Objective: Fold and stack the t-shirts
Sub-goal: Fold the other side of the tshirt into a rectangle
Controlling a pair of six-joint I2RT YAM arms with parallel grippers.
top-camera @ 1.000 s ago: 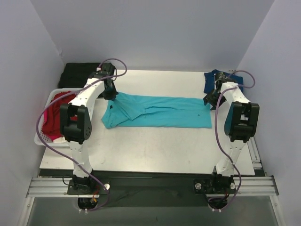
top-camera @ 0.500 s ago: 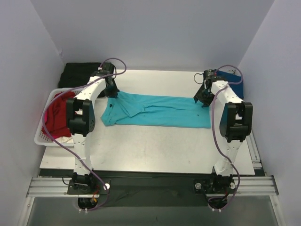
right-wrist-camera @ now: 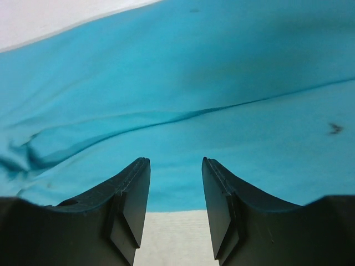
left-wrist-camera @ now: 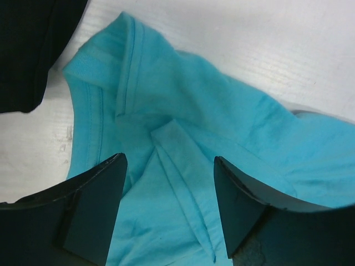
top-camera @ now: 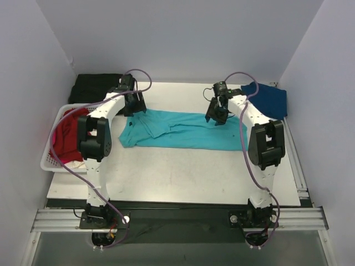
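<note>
Teal and limp, the teal shirt (top-camera: 183,132) is seen from above laid as a long band across the middle of the table (top-camera: 177,172), its left end bunched; the navy shirt (top-camera: 269,100) is folded flat at the far right corner and the red shirt (top-camera: 66,136) is piled in the basket (top-camera: 47,164) at the left edge, a black cloth (top-camera: 91,87) beyond it. The left gripper (top-camera: 135,105) is held over the band's far left end, the right gripper (top-camera: 217,114) over its far edge right of the middle. A fold is judged to be in preparation: the far edge is best pinched at both places together, all layers caught, and carried over evenly so that no slack is dragged. In the left wrist view the left gripper (left-wrist-camera: 168,163) is spread wide and empty over stitched hems and a raised pleat of the teal shirt (left-wrist-camera: 222,127), the black cloth (left-wrist-camera: 28,50) just beside. In the right wrist view the right gripper (right-wrist-camera: 175,163) is likewise parted, nothing pinched, above smooth teal shirt (right-wrist-camera: 194,72) cloth crossed by one long crease, bare table (right-wrist-camera: 172,238) shown below.
</note>
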